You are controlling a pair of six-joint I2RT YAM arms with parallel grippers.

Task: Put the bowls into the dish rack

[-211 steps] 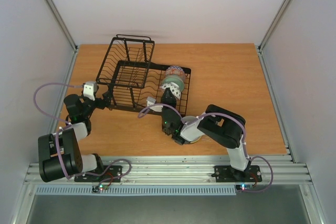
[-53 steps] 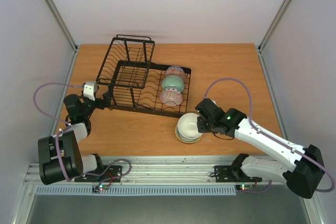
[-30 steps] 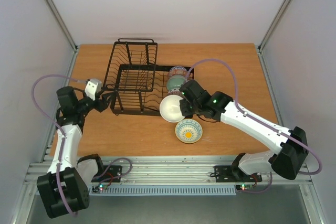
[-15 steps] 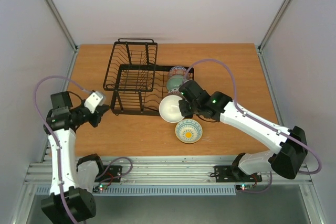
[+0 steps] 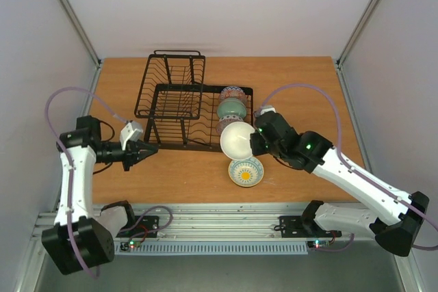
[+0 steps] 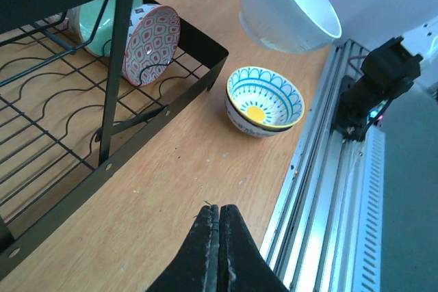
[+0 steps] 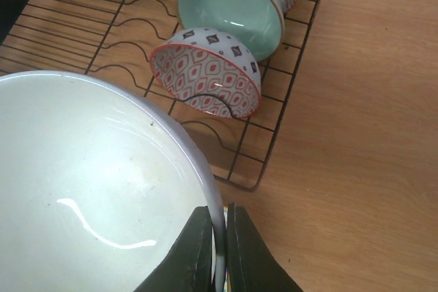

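Observation:
My right gripper (image 7: 220, 213) is shut on the rim of the cream-white bowl (image 7: 89, 182), holding it tilted in the air. From above, that bowl (image 5: 237, 139) hangs at the near right corner of the black dish rack (image 5: 174, 111). The blue-patterned bowl with a yellow centre (image 5: 246, 171) sits on the table just below it. In the rack's right end stand a red-and-white bowl (image 7: 205, 73) and a sage green bowl (image 7: 233, 8) on edge, with another patterned bowl (image 5: 233, 91) behind them. My left gripper (image 5: 147, 150) is shut and empty, high over the table in front of the rack's left end.
The rack's taller basket section (image 5: 171, 80) stands at its far left. A metal rail (image 5: 219, 213) runs along the table's near edge, close to the blue bowl. White walls close in both sides and the back.
My left gripper has come away from the rack's left edge, moved toward the near side and shut. My right arm has carried the cream-white bowl a little to the right.

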